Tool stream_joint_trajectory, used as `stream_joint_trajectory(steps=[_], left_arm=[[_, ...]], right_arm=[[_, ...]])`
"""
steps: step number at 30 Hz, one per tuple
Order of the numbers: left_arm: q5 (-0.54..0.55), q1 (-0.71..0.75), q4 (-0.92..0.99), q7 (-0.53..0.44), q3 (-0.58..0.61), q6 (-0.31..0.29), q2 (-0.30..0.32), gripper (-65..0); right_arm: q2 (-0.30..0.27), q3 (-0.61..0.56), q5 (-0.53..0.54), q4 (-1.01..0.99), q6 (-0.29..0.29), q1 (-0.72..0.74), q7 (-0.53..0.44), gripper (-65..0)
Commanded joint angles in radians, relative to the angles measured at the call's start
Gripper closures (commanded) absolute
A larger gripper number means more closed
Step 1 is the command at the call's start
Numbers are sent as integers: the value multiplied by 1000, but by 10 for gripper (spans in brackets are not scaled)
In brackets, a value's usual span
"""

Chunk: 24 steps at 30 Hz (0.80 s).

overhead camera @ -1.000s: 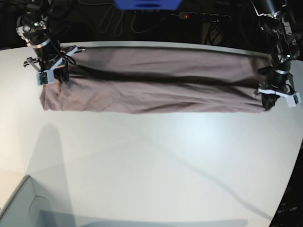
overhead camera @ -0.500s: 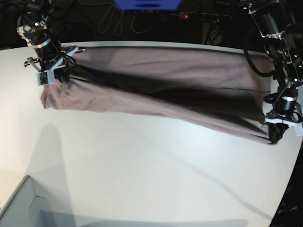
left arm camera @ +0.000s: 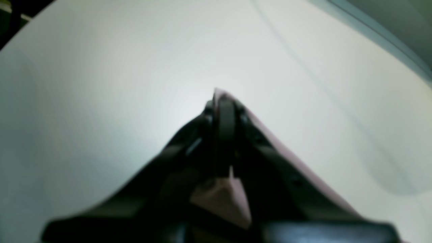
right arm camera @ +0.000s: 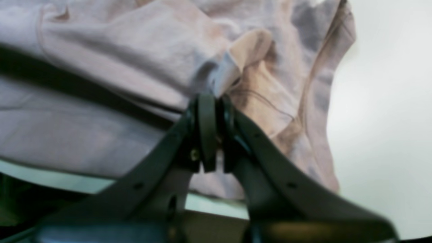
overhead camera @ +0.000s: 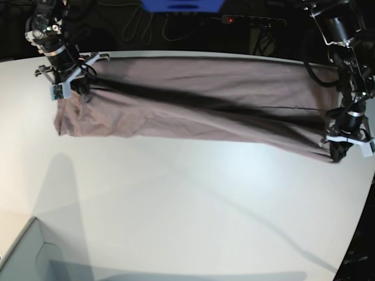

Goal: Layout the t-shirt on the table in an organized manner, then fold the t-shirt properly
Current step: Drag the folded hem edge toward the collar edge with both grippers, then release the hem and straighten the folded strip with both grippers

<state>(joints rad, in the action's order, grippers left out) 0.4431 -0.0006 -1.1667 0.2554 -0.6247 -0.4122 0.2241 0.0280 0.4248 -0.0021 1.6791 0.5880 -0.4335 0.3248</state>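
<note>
The t-shirt (overhead camera: 199,108) lay stretched in a long band across the far part of the white tabletop (overhead camera: 187,211), soft mauve cotton, creased and rumpled, with a dark fold line running along its length. At one end of the t-shirt the right hand (overhead camera: 75,89) was pinched tight on the cloth; in the right wrist view its black fingers (right arm camera: 207,131) met on a bunched ridge of fabric, with wrinkled folds and a stitched hem fanned out beyond them. At the other end the left hand (overhead camera: 340,153) was clamped on the t-shirt's edge as well, and that end sat nearer the front of the tabletop than the right hand's end, so the band ran at a slant. The left wrist view was blurry, but a sliver of pinkish cloth (left arm camera: 270,141) showed alongside the closed dark fingers (left arm camera: 225,125), with smooth matte tabletop beyond. A pale grey box corner (overhead camera: 26,252) stood at the near edge of the tabletop, well apart from the t-shirt.
</note>
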Motion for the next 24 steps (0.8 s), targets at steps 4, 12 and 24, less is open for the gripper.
stream_joint_trajectory(steps=[4,12,24], left_arm=[[12,49,-22,-26,-5,-1,14,-2],[12,81,61,-26,-8,-1,14,-2],[12,110,78,-18,-5,-1,16,-7]], right_arm=[[-7,4,9,13,13,5,-22,0],[-7,3,9,13,13,5,-22,0],[-7,3,9,13,13,17,-22,0]])
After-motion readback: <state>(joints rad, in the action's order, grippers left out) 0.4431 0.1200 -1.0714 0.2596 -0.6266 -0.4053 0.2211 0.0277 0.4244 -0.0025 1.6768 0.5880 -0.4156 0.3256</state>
